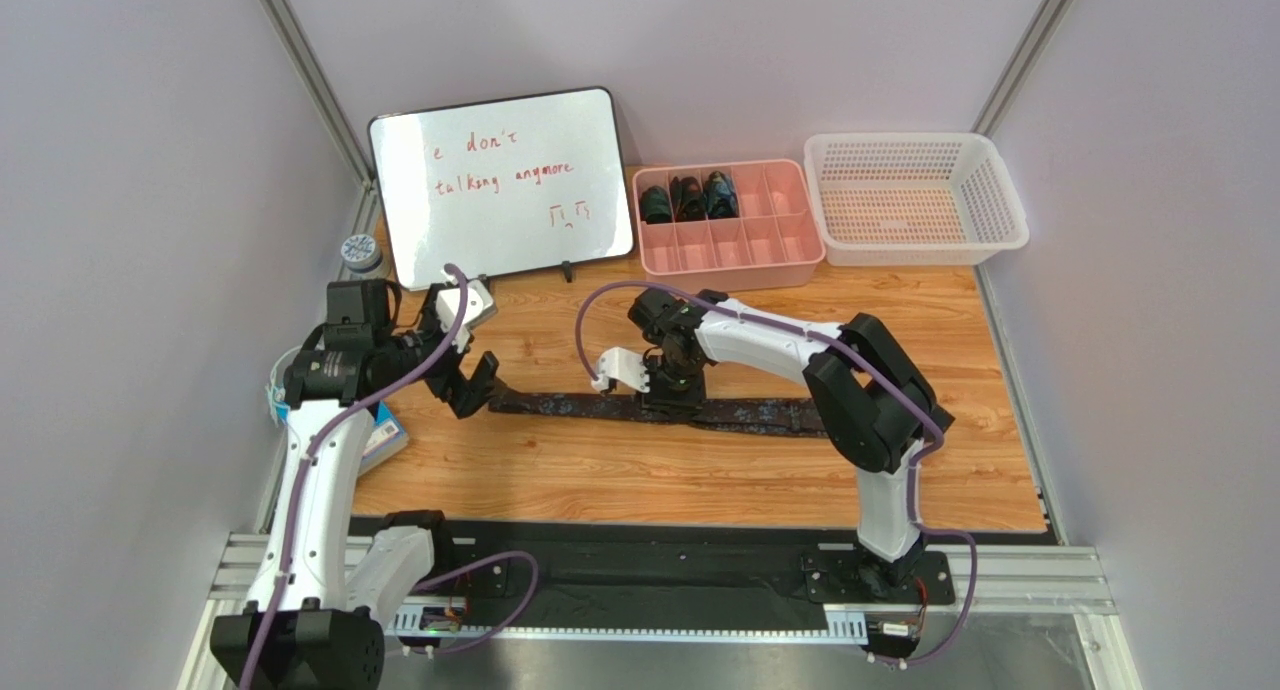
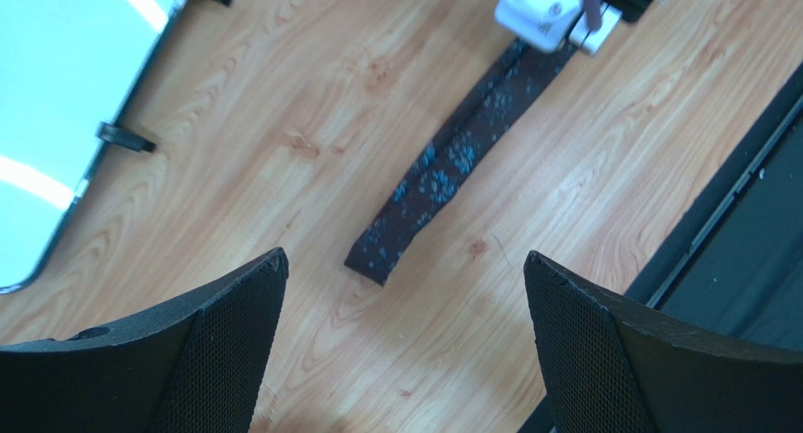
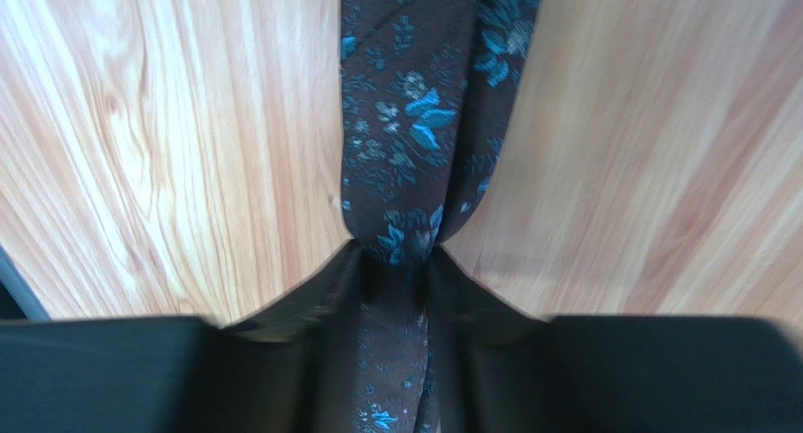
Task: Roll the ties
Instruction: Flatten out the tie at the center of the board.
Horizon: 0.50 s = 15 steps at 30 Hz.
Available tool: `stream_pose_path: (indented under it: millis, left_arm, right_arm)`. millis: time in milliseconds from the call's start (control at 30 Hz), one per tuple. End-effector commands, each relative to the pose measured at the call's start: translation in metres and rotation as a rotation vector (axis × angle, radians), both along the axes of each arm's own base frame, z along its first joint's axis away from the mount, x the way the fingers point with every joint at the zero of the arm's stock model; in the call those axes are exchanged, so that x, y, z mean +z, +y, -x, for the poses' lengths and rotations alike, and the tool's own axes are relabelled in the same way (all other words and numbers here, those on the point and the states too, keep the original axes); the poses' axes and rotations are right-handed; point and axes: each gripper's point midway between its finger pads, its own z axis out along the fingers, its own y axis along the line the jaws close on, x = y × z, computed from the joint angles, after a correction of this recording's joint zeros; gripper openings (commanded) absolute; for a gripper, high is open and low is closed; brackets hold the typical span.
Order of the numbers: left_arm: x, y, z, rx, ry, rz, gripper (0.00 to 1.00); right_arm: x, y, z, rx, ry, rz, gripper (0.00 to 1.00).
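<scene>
A dark tie (image 1: 751, 413) with blue flowers lies flat across the wooden table, its narrow end at the left. My right gripper (image 1: 669, 395) is shut on the tie near its middle; in the right wrist view the tie (image 3: 405, 122) is pinched and bunched between the jaws of the right gripper (image 3: 396, 264). My left gripper (image 1: 458, 363) is open and empty, just above and left of the tie's narrow end. In the left wrist view the left gripper (image 2: 405, 273) straddles bare wood just short of the tie's end (image 2: 382, 254). Three rolled ties (image 1: 688, 198) sit in the pink tray.
A pink divided tray (image 1: 781, 248) stands at the back centre, a white basket (image 1: 992, 210) at the back right, a whiteboard (image 1: 504, 188) at the back left. A black base for the arms (image 1: 661, 533) runs along the near edge. Small items lie by the left arm (image 1: 376, 435).
</scene>
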Motion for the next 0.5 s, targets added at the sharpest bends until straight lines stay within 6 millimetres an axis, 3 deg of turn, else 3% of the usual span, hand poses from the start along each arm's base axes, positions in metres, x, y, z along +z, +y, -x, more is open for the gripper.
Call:
stream_pose_path:
  millis: [0,133,200,333,400,433,467]
  left_arm:
    - [-0.001,-0.001,0.005,-0.080,-0.038,-0.033,0.99]
    - [-0.025,0.005,0.008,-0.146,-0.045,-0.114,1.00]
    - [-0.039,0.005,0.016,-0.217,-0.034,-0.144,0.94]
    - [-0.064,0.005,0.022,-0.383,-0.086,-0.214,0.79]
    - [-0.071,0.003,0.022,-0.422,-0.090,-0.213,0.79]
    - [-0.075,0.000,0.023,-0.457,-0.099,-0.216,0.84]
    - [-0.079,0.000,0.021,-0.472,-0.107,-0.227,0.88]
  right_arm:
    - [-0.003,-0.026,0.016,0.039,0.067,0.018,0.24]
    - [-0.004,-0.037,0.018,0.058,0.089,0.020,0.18]
    - [-0.003,-0.039,0.023,0.093,0.103,0.017,0.11]
    - [0.000,-0.043,0.034,0.134,0.144,0.015,0.12]
    - [0.002,-0.047,0.041,0.144,0.169,0.014,0.18]
    - [0.002,-0.048,0.043,0.146,0.177,0.015,0.23]
    - [0.001,-0.048,0.045,0.149,0.183,0.017,0.33]
